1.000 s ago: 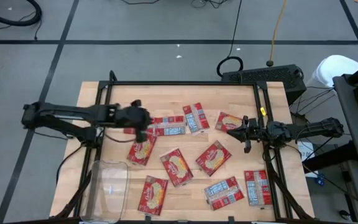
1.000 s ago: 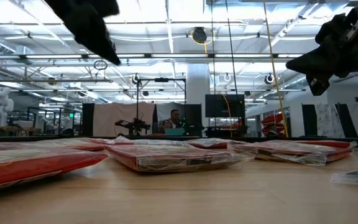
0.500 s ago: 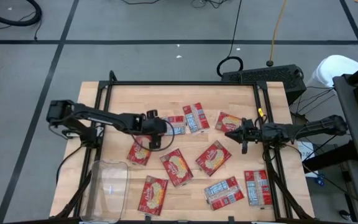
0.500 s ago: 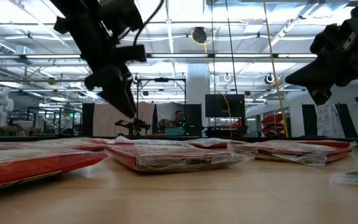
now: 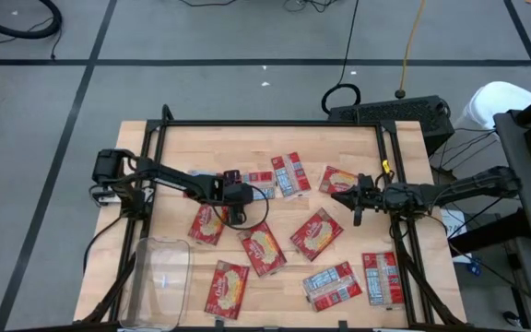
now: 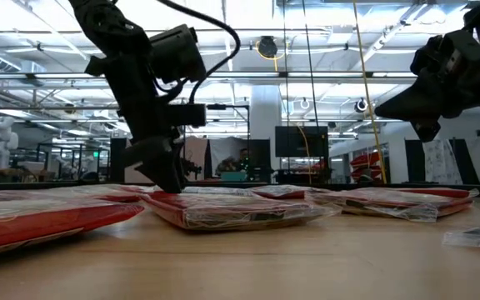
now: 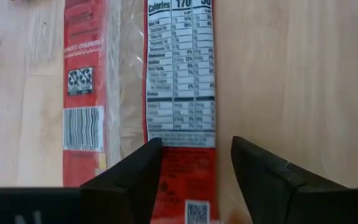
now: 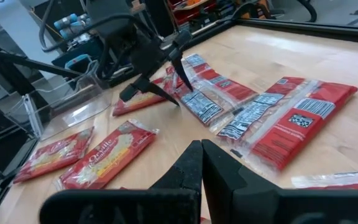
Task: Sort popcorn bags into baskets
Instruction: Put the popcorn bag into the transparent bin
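The left gripper (image 5: 239, 205) has dropped from well above the table (image 5: 348, 157) onto the label-up popcorn bag (image 5: 252, 187) at the far middle of the wooden top, its fingers (image 7: 135, 180) spread to either side of the packet's red end, so a pick looks about to start rather than finished. From the low view the fingertips seem to touch the crinkly film, though I cannot be sure. That packet is flat, glossy red with a white nutrition panel and a barcode, sealed in loose clear wrap. The other popcorn bags (image 5: 318, 233) lie scattered nearer than it or beside it, several showing the yellow popcorn face. The clear plastic bin (image 5: 159, 281), smooth and round-cornered, sits well nearer and to the left, holding nothing yet. The right gripper (image 5: 358, 204) hangs closed and empty to the right of that packet.
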You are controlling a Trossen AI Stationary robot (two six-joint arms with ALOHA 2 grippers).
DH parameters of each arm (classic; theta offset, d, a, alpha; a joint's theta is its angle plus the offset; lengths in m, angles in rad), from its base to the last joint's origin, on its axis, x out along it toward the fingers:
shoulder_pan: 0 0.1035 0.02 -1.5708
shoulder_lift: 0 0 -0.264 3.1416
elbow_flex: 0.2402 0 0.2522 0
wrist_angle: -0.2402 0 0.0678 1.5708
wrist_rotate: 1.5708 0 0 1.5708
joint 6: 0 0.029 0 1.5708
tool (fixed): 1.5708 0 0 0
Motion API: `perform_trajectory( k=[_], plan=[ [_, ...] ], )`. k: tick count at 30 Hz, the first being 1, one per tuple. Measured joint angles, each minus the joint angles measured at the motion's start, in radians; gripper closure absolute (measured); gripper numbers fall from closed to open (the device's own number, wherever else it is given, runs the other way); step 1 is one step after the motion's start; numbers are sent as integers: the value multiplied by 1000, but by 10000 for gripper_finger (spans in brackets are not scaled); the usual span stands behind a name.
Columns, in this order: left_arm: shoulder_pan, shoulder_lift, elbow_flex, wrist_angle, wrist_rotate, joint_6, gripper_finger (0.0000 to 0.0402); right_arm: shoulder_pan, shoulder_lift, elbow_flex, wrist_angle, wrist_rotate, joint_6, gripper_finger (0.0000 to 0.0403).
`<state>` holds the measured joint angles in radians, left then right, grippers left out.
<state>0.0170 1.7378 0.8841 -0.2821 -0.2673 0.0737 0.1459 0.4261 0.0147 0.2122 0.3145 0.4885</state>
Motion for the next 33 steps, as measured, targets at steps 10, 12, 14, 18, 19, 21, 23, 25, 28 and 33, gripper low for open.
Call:
perform_trajectory(
  k=[10,12,14,18,19,21,23,25,28,33],
  plan=[
    [-1,37,3,11,-38,48,330,0,70,0,82,0,0,403],
    [0,39,3,12,-49,53,377,0,85,0,106,0,-1,403],
    [2,40,2,12,-75,53,390,0,103,0,134,3,3,403],
    [2,7,1,-11,-76,49,396,0,169,7,135,1,20,403],
    [2,-12,1,-22,-72,42,397,1,191,14,136,-2,16,403],
    [2,-60,3,-15,-72,27,397,5,242,36,136,0,10,403],
    [2,-114,5,-10,-73,5,398,10,301,66,121,1,-24,403],
    [2,-163,5,-8,-72,-21,398,15,371,126,140,19,-61,403],
    [1,-229,5,-7,-69,-59,399,25,490,216,137,54,-147,399],
    [0,-309,6,-3,-48,-116,400,29,696,370,137,118,-291,358]
  ],
)
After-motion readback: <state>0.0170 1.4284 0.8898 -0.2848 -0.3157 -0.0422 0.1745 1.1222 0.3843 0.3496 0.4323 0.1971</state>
